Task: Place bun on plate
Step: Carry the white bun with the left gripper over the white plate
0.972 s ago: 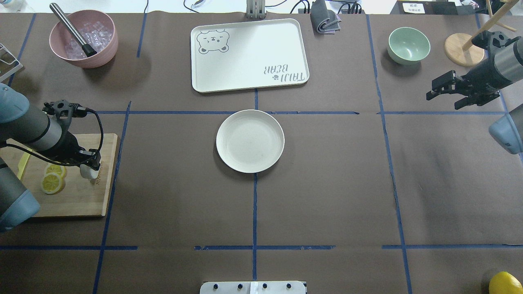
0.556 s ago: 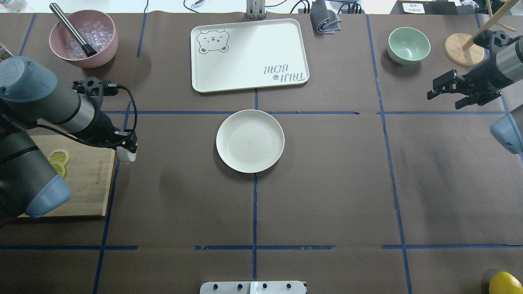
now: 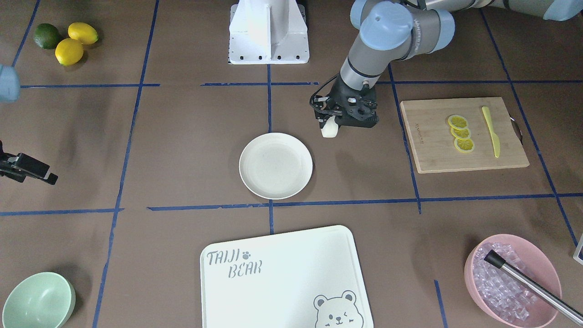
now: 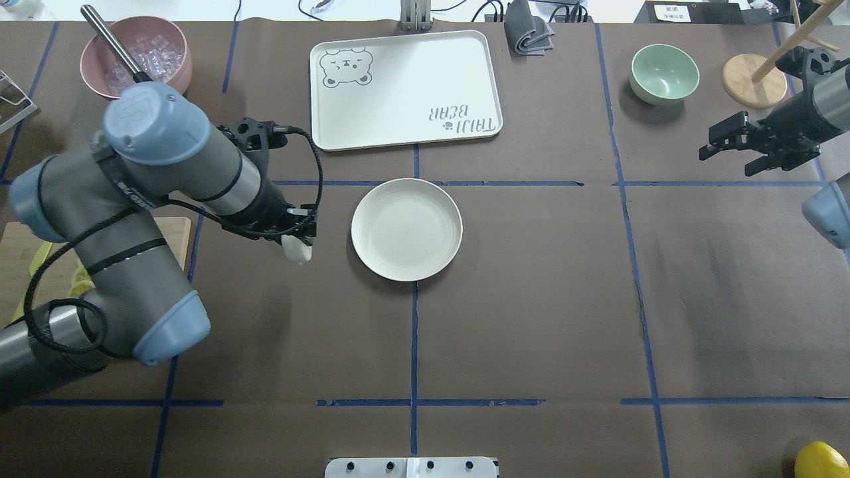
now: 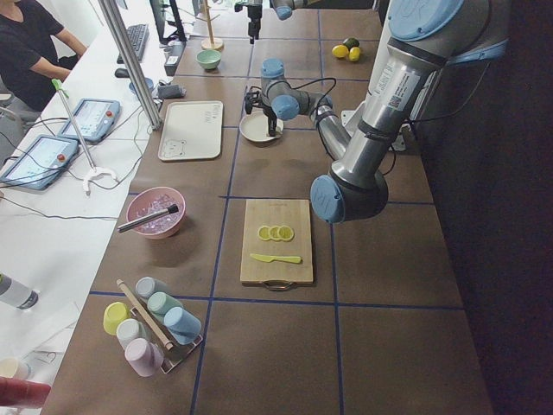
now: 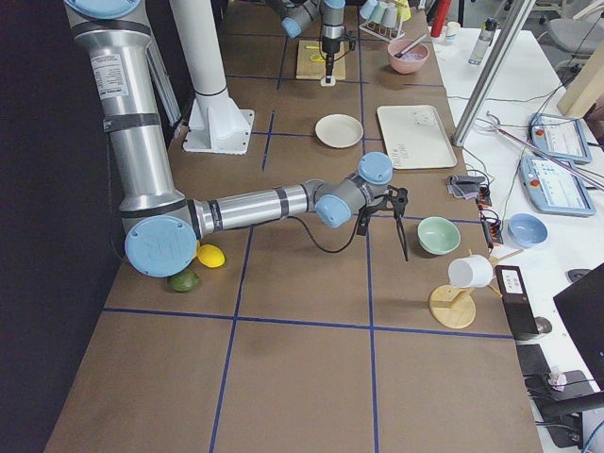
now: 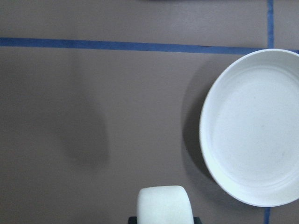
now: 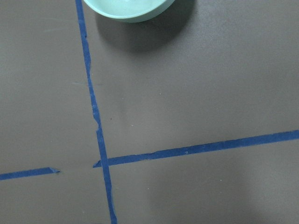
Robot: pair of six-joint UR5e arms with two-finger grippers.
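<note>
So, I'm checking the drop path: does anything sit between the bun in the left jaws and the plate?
Nothing visible does. The bun, held by the left gripper, hangs just short of the plate, with only bare brown table covering between them.

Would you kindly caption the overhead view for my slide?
Left gripper holds the bun above the table, just short of the empty plate.

I had my left arm bent at the elbow and extended inward, wrist pointing down, left gripper (image 4: 297, 240) clamped on bun (image 4: 297, 252), right arm out at its side, right gripper (image 4: 727, 158) fingers spread.
</note>
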